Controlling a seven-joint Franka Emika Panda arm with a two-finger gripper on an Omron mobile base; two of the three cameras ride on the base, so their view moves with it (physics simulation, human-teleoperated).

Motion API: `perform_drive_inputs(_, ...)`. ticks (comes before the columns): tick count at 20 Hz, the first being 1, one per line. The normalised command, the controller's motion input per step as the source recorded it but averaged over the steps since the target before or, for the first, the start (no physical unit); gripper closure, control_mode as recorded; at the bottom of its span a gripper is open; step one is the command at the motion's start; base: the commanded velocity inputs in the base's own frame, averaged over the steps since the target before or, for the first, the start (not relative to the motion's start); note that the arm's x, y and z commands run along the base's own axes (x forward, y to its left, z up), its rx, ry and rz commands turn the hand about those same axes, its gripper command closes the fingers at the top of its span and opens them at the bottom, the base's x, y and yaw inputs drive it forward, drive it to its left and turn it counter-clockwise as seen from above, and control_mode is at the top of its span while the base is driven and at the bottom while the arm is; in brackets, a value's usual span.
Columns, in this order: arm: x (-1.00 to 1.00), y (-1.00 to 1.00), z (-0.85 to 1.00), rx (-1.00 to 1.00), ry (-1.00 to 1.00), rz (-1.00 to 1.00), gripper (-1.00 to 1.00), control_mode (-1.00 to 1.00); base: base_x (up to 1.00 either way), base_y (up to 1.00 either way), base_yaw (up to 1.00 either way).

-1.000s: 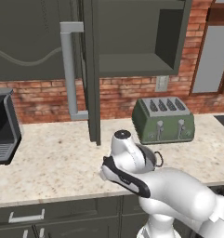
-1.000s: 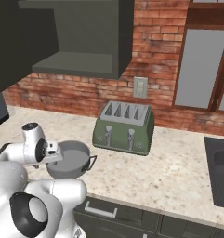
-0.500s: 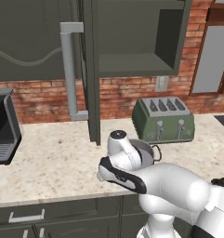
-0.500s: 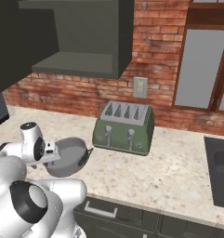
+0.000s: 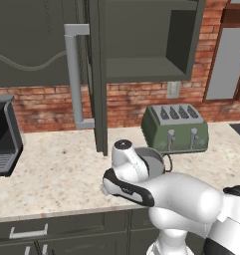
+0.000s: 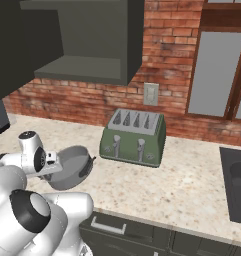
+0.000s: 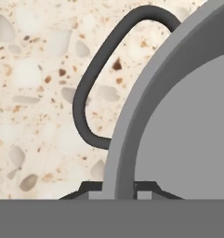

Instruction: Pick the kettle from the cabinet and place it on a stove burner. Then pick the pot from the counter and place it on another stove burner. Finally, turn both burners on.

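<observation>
End effector (image 7: 118, 189) first: in the hand view we see its two dark fingertips (image 7: 92, 189) at the bottom centre of the frame, one on each side of the rim of the wide round grey metal pot (image 7: 187, 121), closed narrowly on that wall. One thin dark loop handle (image 7: 92, 79) curves out from the pot into the upper left of that frame, over the beige speckled stone counter (image 7: 34, 93).

From the right base view we find the pot (image 6: 72, 167) at the lower left, tilted, with its open mouth turned toward the white arm. From the left base view the pot (image 5: 152, 158) sits just right of centre, partly behind the arm. A boxy green four-slot toaster (image 6: 134, 136) stands near it against the red brick wall (image 6: 167, 30). Above, in the upper part of the left base view, the tall dark grey wall cabinet (image 5: 141, 40) has its door open, showing a long light-grey bar handle (image 5: 74, 74).
</observation>
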Motion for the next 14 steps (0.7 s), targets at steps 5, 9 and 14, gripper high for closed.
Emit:
perform_drive_inputs(5, 0.00, 0.00, 0.00, 0.00, 0.00, 0.00, 1.00, -1.00, 0.00, 0.00, 0.00)
perform_drive_inputs(9, -0.01, 0.00, 0.02, 0.00, -0.02, 0.00, 1.00, -1.00, 0.00, 0.00, 0.00)
perform_drive_inputs(14, -0.01, -0.07, 0.14, 0.00, -0.01, 0.00, 1.00, -1.00, 0.00, 0.00, 0.00)
